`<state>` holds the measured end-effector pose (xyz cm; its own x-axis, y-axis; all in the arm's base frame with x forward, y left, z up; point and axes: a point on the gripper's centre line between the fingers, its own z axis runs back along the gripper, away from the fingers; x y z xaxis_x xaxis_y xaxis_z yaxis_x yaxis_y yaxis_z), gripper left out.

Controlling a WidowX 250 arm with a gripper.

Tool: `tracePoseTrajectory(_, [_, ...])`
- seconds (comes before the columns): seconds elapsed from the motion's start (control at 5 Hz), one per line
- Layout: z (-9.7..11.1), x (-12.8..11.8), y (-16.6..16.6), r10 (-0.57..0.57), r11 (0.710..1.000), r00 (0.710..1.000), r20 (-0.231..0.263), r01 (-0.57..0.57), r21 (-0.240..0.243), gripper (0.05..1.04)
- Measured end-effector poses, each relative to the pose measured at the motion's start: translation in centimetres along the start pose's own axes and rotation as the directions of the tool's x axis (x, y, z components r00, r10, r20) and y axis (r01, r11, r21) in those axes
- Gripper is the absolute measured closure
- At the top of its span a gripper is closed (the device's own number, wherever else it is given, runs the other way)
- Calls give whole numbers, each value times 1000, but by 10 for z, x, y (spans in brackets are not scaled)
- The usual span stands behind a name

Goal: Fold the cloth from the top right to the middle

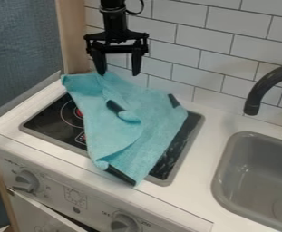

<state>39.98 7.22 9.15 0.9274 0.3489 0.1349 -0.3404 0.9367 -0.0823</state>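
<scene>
Two jaws of the black gripper stand wide apart, with nothing held between them. They hang at about 12 o'clock of the blue cloth, and whether the left tip touches its upper edge, I cannot say. The cloth lies crooked over the stove top, with its lower end at 6 o'clock passing over the front rim onto the counter.

For the fold, the corner to be taken seems to be the one near 2 o'clock, where a dark strip shows at the edge. The first danger, I think, is a wrong corner: if the jaws go straight down, they would meet the cloth between 11 and 12 o'clock, which is not the part wanted. So a move toward 2 o'clock should come first, but the tiled wall rises close behind, and a wide gripper could knock on it.

The second danger is the small raised flap near the middle. It may be caught together with the corner, or it may make the new fold land lumpy. A grip too shallow would let the thin fabric slip out, while one too deep could press against the hard surface. Finally, because the lower end already overhangs the rim, a strong pull could drag the whole cloth along instead of turning only one corner.
</scene>
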Motion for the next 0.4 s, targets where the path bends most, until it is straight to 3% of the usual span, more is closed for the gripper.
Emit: tracePoseTrajectory(0.4, [-30,-4,-2,41,999,995,-93,-40,13,85])
